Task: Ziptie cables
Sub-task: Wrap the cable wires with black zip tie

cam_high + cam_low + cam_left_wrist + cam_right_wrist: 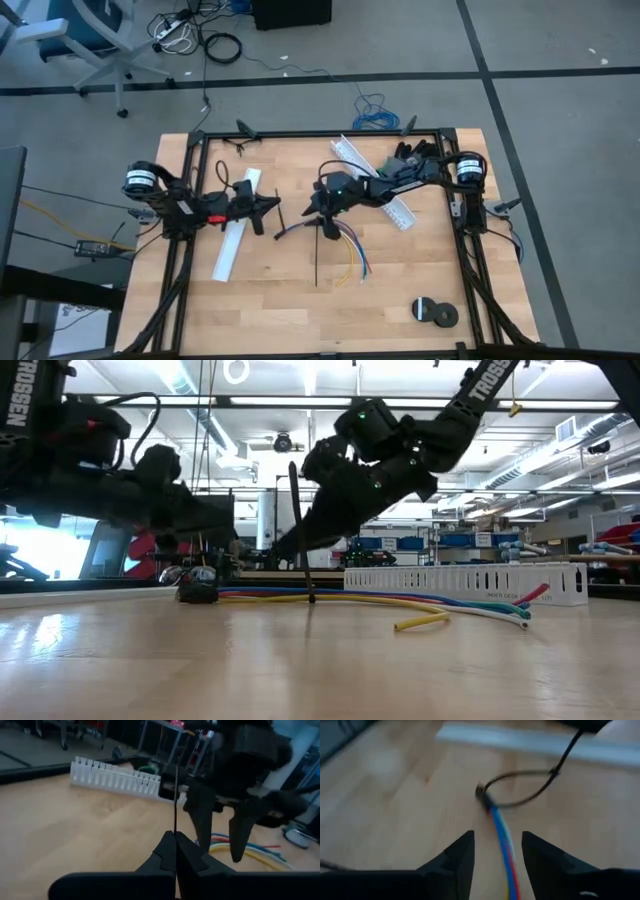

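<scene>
The cables (340,245), thin yellow, blue and purple wires, lie on the table, joined at a small dark end (480,791). A black ziptie (520,790) is looped around that end. Its tail (567,752) runs up toward my left gripper (272,205), which is shut just left of the cable end. My right gripper (497,845) is open above the cables, one finger on each side, touching nothing. A second ziptie (298,530) stands slanted beside it, its lower end on the table by the cables. My left gripper is shut on the looped ziptie's tail (281,217), coming in level from the table's left. Its own fingers (165,855) hide the place of contact. The loop hangs slack around the cables' dark end, which rests on the table.
A white flat strip (238,235) lies near my left gripper. A white slotted channel (460,580) lies under the right arm. Two black rolls (435,312) sit at the near right. A black frame (320,133) borders the table.
</scene>
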Motion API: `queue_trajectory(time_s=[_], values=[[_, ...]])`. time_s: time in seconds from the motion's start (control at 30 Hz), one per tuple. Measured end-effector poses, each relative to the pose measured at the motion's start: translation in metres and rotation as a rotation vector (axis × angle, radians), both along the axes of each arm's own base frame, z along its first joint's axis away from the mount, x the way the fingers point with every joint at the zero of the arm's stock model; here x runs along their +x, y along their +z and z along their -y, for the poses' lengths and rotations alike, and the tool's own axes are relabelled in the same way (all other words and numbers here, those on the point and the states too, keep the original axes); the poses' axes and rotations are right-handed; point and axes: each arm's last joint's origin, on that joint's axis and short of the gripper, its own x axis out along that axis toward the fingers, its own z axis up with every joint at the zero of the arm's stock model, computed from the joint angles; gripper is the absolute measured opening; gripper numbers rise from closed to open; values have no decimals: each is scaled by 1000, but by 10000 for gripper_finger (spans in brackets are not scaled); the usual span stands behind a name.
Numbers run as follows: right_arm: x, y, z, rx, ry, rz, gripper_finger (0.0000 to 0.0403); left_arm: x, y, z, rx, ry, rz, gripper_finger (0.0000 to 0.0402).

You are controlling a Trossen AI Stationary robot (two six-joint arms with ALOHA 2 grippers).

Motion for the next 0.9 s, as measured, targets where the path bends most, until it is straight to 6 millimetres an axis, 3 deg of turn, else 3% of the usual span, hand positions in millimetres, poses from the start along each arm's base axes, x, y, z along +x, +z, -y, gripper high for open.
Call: queue_trajectory(time_s=[0.27,0.7,0.8,0.9], values=[[20,17,-6,-161,60,-158,136,2,1,2,-77,-69,17,0],[53,-24,-4,-279,87,-319,122,3,-1,2,-127,-77,3,0],[49,-26,-2,-299,85,-380,94,3,-3,2,-134,-74,-9,0],[42,-25,3,-279,85,-443,25,2,-3,2,-134,-74,-9,0]])
